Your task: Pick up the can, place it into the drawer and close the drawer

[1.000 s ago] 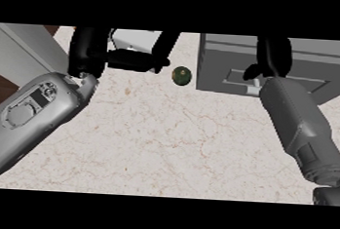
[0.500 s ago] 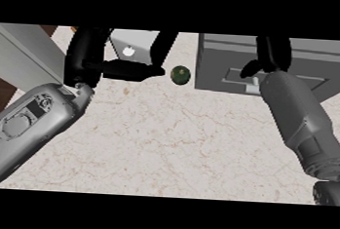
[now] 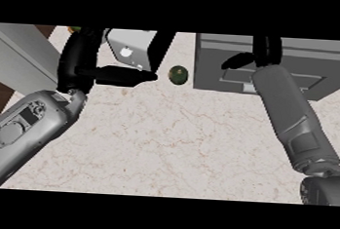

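Observation:
A small dark green can [image 3: 178, 74] stands on the marble counter, just left of the grey drawer unit [image 3: 305, 60]. My left hand [image 3: 77, 65] is to the can's left, open, with its fingers pointing up and its thumb stretched right; the thumb tip stops a short gap from the can. My right hand [image 3: 267, 52] is over the drawer unit's front, open, its thumb sticking out to the left and its fingertips cut off by the view's top. Whether the drawer is pulled out cannot be told from here.
A white boxy appliance [image 3: 133, 48] stands behind my left hand and the can. A grey panel [image 3: 17, 55] slants along the left, with dark floor beyond the counter's left edge. Bare marble counter [image 3: 171, 141] lies between my forearms.
My left hand has moved slightly down and to the left, taking its thumb a little farther from the can. My right hand has slid further up over the drawer unit. The can has stayed put.

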Robot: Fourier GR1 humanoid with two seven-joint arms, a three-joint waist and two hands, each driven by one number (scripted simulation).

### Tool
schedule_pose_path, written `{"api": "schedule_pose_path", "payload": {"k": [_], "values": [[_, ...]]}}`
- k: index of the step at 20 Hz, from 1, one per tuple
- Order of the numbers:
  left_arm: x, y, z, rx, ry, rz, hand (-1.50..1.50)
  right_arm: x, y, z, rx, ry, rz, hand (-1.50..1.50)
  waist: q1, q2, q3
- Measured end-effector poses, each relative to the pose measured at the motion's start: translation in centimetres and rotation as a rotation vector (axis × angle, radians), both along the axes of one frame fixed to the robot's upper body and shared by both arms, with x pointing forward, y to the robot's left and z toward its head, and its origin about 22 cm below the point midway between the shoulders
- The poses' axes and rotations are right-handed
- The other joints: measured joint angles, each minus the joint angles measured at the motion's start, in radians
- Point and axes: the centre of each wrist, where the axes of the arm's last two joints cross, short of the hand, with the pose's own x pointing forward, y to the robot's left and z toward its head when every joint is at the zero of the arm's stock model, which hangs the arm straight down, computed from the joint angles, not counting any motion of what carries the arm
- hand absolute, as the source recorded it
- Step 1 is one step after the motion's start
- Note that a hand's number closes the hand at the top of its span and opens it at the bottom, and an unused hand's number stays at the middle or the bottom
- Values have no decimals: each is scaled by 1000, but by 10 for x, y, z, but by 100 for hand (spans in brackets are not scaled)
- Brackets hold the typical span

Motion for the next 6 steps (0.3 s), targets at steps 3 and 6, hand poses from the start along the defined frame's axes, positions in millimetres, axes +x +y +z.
{"api": "schedule_pose_path", "payload": {"k": [3, 6], "values": [[-2, 2, -3, -3, 9, 11, -150, 2, 6, 4, 147, 10, 33, -150, -5, -2, 0], [-6, 8, -7, -8, 5, 12, -150, 4, 10, 9, 233, 14, 55, -150, -7, -3, -1]]}}
